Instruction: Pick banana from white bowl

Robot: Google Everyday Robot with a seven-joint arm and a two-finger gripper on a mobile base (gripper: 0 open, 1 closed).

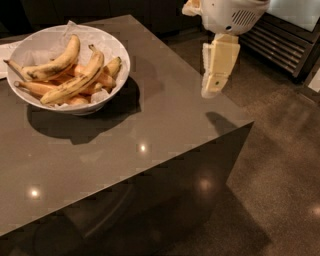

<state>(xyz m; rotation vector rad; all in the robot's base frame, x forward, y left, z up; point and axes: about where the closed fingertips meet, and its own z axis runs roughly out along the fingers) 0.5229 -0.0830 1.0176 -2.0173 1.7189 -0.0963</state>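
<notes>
Where the hand is: the hand [212, 90] hangs in the air at the upper right, pointing down over the bench's right edge, well apart from the white bowl.
Hand state: cream-coloured, with nothing showing in its grasp; whether it is wide or narrow cannot be told from this side.
Housing: a rounded white housing [232, 15] with a vent grille sits directly above the hand and is cut off by the top edge.
Banana: the banana [75, 82], pale yellow with brown streaks, lies on top of the pile in the white bowl, slanting from lower left to upper right, its dark stem tip raised toward the far rim.
Other yellow banana: the other yellow banana [52, 65] lies just behind it, curved the same way, with dark blotches near its left end.
Orange bananas: deeper orange bananas [30, 87] lie underneath, partly covered.
White bowl: the white bowl [121, 60] stands on the bench's far left part.
Paper lining: crinkled white paper lining [70, 27] rises above the far rim.
Bench: the bench [150, 130] is dark, glossy grey-brown, with small light spots reflected in it; the bowl's shadow falls toward the front.
Floor: a speckled brown floor [280, 160] lies to the right.
Slatted panel: a dark slatted panel [285, 45] stands behind the hand.
</notes>
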